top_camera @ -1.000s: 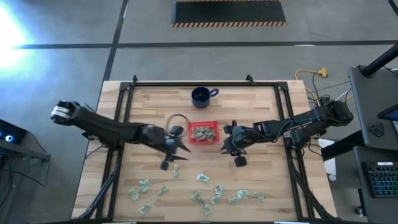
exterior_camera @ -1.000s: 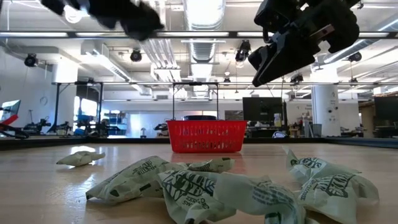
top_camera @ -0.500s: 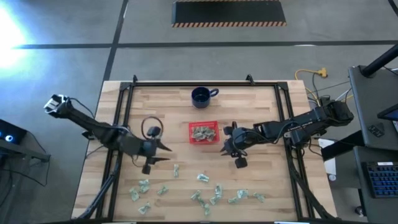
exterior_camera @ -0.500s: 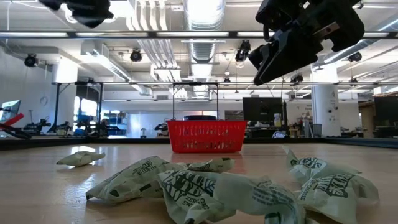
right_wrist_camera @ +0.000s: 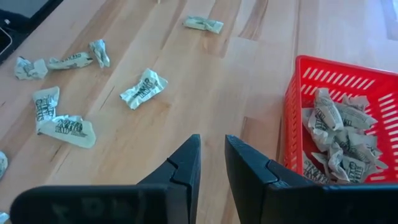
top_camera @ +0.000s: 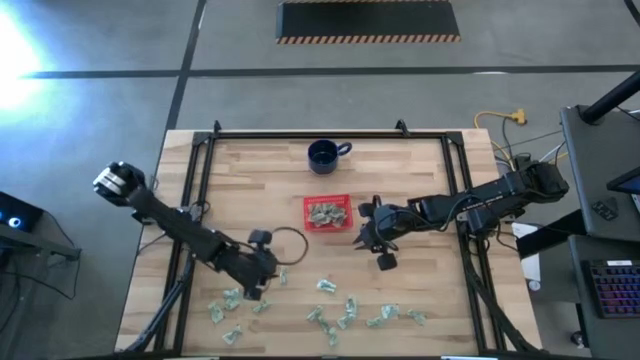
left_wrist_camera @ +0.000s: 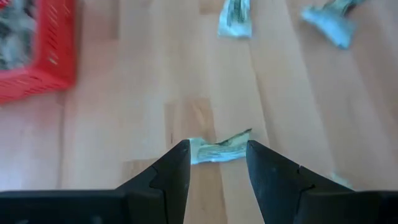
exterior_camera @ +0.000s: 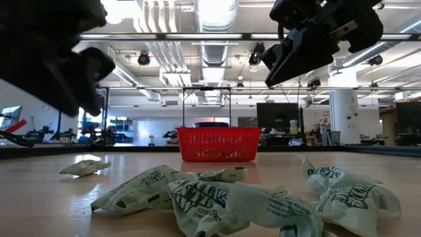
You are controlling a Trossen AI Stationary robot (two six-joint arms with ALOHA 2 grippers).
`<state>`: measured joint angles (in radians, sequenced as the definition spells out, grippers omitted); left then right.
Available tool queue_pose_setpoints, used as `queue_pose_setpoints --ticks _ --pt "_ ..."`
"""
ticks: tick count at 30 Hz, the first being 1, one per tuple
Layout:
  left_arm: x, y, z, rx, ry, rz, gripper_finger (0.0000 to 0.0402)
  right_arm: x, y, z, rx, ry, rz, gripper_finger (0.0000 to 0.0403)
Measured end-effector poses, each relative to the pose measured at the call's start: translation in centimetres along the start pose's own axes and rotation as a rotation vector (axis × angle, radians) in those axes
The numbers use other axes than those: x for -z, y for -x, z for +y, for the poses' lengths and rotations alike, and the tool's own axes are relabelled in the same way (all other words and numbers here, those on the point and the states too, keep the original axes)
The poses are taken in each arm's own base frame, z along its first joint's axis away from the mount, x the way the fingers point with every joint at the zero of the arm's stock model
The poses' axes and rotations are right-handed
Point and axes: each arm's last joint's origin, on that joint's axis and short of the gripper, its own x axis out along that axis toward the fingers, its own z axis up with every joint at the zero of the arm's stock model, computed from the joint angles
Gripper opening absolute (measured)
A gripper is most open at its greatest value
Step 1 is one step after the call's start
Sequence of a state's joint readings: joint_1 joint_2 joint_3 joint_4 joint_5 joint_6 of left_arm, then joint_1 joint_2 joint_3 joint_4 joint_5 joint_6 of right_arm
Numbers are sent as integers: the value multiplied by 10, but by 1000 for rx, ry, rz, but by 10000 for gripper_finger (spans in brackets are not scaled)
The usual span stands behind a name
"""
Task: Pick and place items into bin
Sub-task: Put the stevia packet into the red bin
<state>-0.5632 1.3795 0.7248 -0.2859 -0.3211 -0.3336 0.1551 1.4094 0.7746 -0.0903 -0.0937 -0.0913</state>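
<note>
Items [top_camera: 330,315]: lying scattered along the table's near edge. Left gripper [left_wrist_camera: 217,163]: hovering with jaws parted, straddling one wrapper [left_wrist_camera: 217,149], not gripping. Right gripper [right_wrist_camera: 211,165]: waiting beside the bin [top_camera: 308,205], jaws narrowly apart, holding nothing. Bin: holding several wrappers mid-table.

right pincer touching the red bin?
Apart. In the right wrist view, bare wood shows between the right pincer and the bin's near wall; the high view also shows the pincer beside the bin, not on it.
</note>
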Motion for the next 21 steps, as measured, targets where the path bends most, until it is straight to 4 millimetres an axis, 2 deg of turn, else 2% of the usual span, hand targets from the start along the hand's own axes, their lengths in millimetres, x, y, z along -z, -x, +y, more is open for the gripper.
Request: queue_pose_setpoints --ticks 6,11,15,21 --pt "1 -22 -8 -5 -121 74 141 0 0 0 0 -10 0 63" --pt "2 -38 -14 19 -303 59 141 0 0 0 0 -11 0 63" --pt "2 -44 -16 20 -416 76 141 0 0 0 0 -14 0 63" --pt "5 -48 -12 10 -443 121 141 0 0 0 0 -14 1 63"
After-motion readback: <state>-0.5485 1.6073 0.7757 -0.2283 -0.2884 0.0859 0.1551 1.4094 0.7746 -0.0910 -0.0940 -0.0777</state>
